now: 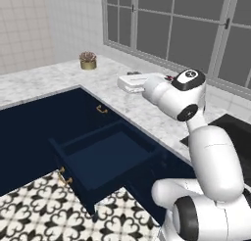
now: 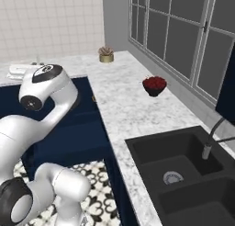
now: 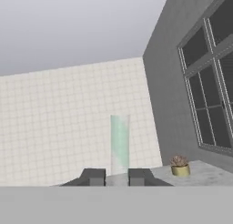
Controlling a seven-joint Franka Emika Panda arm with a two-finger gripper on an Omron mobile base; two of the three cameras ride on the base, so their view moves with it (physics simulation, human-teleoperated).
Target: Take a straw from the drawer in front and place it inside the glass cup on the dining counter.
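Below grey windows [image 1: 171, 29], veined marble counter [image 2: 124, 101].

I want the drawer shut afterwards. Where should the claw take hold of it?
Grip the brass handle at its middle, coming straight at the drawer front from the floor side. The bar lies level on the flat front, so one finger goes above it, one below. The claw holds the straw now.
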